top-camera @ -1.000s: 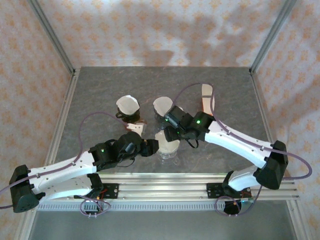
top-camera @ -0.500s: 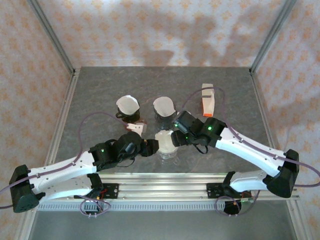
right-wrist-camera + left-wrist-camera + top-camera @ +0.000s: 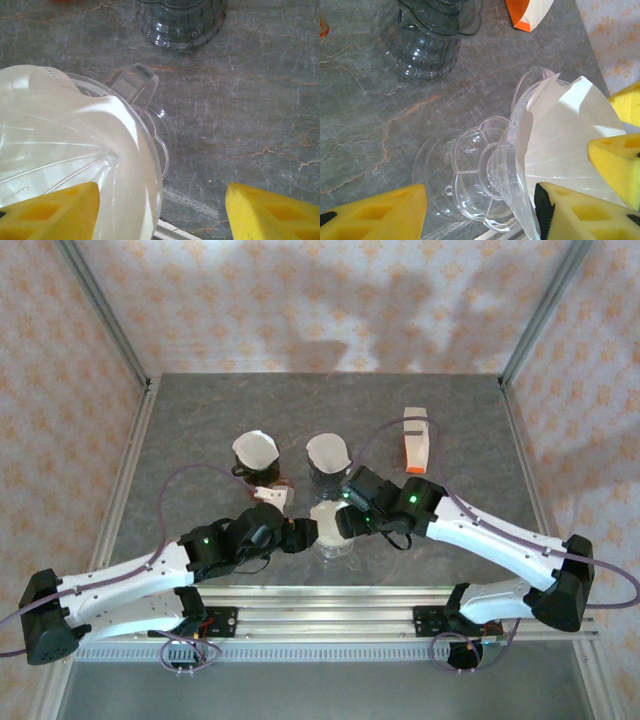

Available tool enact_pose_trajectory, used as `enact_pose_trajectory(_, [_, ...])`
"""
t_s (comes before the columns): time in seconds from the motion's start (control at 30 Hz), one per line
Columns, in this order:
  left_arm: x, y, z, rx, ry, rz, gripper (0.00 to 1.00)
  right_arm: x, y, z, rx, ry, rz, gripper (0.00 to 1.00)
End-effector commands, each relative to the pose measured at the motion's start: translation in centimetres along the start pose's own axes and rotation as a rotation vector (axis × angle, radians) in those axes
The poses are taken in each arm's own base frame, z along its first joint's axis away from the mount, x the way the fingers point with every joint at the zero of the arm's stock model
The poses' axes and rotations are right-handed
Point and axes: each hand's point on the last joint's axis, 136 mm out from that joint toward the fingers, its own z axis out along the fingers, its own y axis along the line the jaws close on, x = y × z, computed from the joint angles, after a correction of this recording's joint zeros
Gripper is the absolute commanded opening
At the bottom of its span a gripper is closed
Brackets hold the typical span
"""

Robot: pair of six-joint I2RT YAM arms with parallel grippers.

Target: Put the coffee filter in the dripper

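Yellow foam pads (image 3: 375,215) of the left gripper (image 3: 480,200) part open beside the clear plastic dripper (image 3: 470,170): one pad off to the side in free space, the other at the mouth rim. Dripper standing upright, mouth up. Handle loop (image 3: 135,82) on the side away from the left wrist camera.

White paper coffee filter (image 3: 560,130) seated inside the cone, lying against the clear wall, one corner poking out past the rim. Same story from the right wrist camera: looking straight into the filter-lined mouth.

Right gripper released, jaws spread wide. One pad (image 3: 50,212) in front of the filter's inner face, touching or not, can't tell. Other pad out over bare stone, nothing pinched between them.

From the top camera: both grippers nose to nose at the dripper, at mid-width of the grey stone-look worktop (image 3: 470,410), close to its near edge. Left gripper in from the left, right gripper in from the right.

Further out, toward the middle of the worktop: ribbed clear vessel (image 3: 328,480) with another white filter on top, just beyond the dripper. Left of that, third white filter (image 3: 255,448) on a dark holder. Orange-and-white packet (image 3: 415,440) off toward the right edge, well apart from both grippers.
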Motion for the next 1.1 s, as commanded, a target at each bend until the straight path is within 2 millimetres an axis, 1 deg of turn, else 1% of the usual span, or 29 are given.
enact_pose_trajectory(0.0, [0.0,1.1,0.1,-0.043,-0.007,-0.008,0.59,0.3,-1.2,-0.4,0.049,-0.021,0.019,0.67])
enact_pose_trajectory(0.1, [0.0,1.1,0.1,-0.044,-0.007,-0.01,0.6,0.3,-1.4,-0.5,0.056,-0.018,0.023,0.67])
enact_pose_trajectory(0.23, [-0.1,1.1,0.1,-0.043,-0.009,-0.009,0.59,-0.3,-0.2,-1.1,-0.002,-0.04,0.017,0.67])
enact_pose_trajectory(0.3, [0.0,1.0,0.1,-0.041,-0.007,-0.01,0.59,-0.6,0.7,-1.3,-0.038,-0.047,0.012,0.68])
enact_pose_trajectory(0.43, [-0.1,1.0,0.1,-0.041,-0.01,-0.011,0.59,-0.5,2.1,-0.7,-0.068,-0.021,0.002,0.68])
enact_pose_trajectory(0.57, [-0.1,1.1,0.1,-0.043,-0.011,-0.01,0.59,0.0,3.0,0.0,-0.069,0.005,-0.021,0.68])
enact_pose_trajectory(0.67, [-0.1,1.0,0.1,-0.041,-0.009,-0.009,0.59,0.6,3.2,-0.1,-0.078,0.014,-0.027,0.68])
enact_pose_trajectory(0.8, [0.0,1.0,0.2,-0.038,-0.008,-0.011,0.59,1.2,2.9,-0.2,-0.08,0.024,-0.026,0.68])
enact_pose_trajectory(1.03, [0.0,1.1,0.0,-0.041,-0.008,-0.009,0.59,0.7,3.0,-0.7,-0.085,0.009,-0.018,0.68])
enact_pose_trajectory(1.07, [0.0,1.2,0.0,-0.042,-0.01,-0.009,0.59,0.7,2.8,-0.7,-0.071,0.008,-0.019,0.68])
